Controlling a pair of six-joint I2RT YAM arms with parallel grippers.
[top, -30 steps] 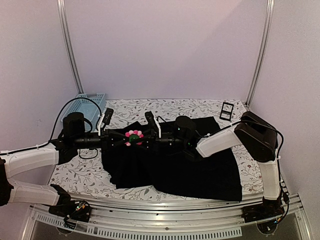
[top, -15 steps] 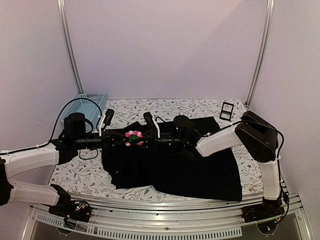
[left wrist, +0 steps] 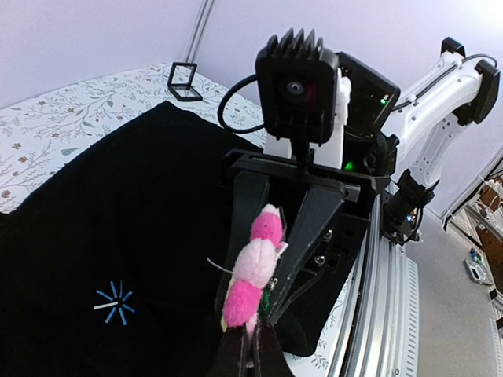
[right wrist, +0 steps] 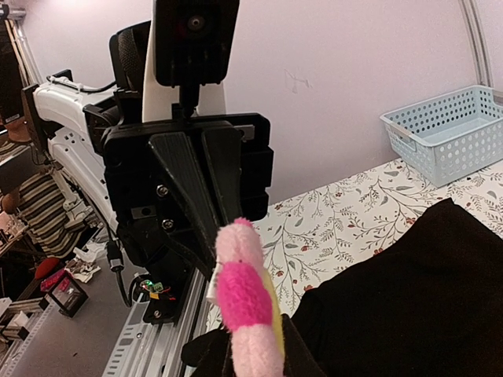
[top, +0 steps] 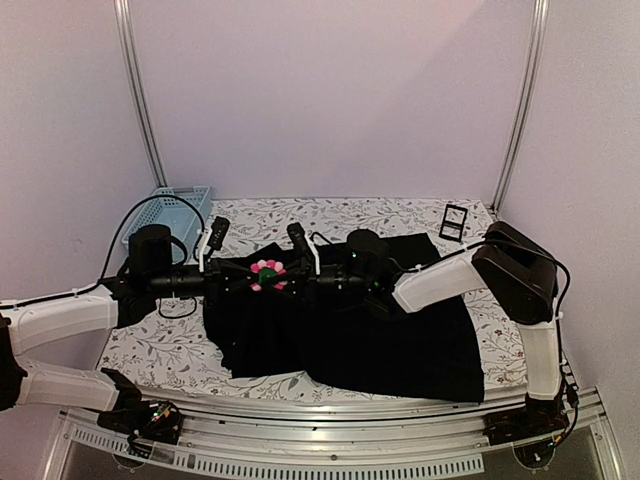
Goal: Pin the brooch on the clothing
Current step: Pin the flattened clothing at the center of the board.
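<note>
Well, at the far left corner of the flower-patterned table [top: 150,345] a pale blue basket [top: 178,205] sits against the wall. In front of it the left arm [top: 60,320] stretches level toward the middle. The left gripper [top: 240,279] has its fingers [left wrist: 236,357] drawn tight together, pinched on the lower edge of the brooch [top: 267,273].

The brooch hangs in the air between the two grippers, above the far left part of the shirt [top: 390,345] and not resting on the cloth. From above, its pink petals ring a greenish centre. Both wrist cameras see it edge-on, as a stack of pink and pale pink puffs.

Just to its right, the right gripper [top: 297,281] meets it head-on, nose to nose with the left one. Its fingers [left wrist: 313,228] slant in to a narrow point and close against the brooch from the other side.

Below and to the right, the black shirt lies spread over most of the table. A small light-blue star emblem [left wrist: 115,302] shows on it in the left wrist view. The right arm [top: 440,283] reaches in across the shirt from the right edge. Beyond the shirt, at the far right corner, a small black stand [top: 453,222] sits on the tablecloth, well apart from both grippers.
</note>
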